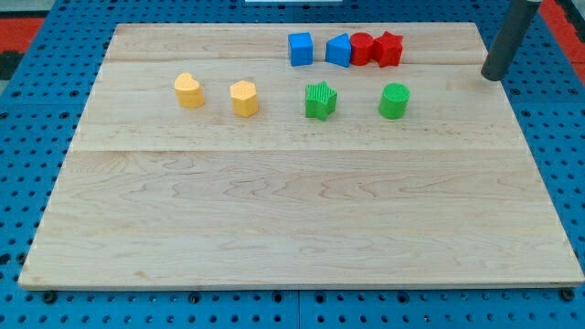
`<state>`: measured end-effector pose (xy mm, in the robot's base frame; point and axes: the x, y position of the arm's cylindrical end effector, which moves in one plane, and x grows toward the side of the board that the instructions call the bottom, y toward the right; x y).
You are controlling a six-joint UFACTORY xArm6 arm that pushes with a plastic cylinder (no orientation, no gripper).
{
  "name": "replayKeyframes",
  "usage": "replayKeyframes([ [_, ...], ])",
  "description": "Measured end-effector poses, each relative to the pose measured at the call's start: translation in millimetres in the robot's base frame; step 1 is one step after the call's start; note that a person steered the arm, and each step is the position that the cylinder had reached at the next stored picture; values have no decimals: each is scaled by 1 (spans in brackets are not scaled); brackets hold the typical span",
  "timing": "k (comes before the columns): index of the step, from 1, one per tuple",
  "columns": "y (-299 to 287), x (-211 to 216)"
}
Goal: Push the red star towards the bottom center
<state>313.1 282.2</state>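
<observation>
The red star (389, 48) stands near the view's top edge of the wooden board (292, 219), at the right end of a tight row. It touches a red round block (363, 47) on its left. My tip (494, 77) is at the board's right edge, well to the right of the red star and slightly lower in the view, touching no block.
Left of the red round block in the same row are a blue block (339, 50) and a blue cube (300, 48). Lower down stand a green star (321, 100), a green round block (394, 100) and two yellow blocks (189, 90) (244, 98).
</observation>
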Motion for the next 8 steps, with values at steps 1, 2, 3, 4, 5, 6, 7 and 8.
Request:
replayKeyframes([
  [1, -1, 0],
  [2, -19, 0],
  [3, -13, -16],
  [4, -33, -64],
  [5, -105, -80],
  [6, -140, -77],
  [7, -151, -38],
  [8, -159, -37],
])
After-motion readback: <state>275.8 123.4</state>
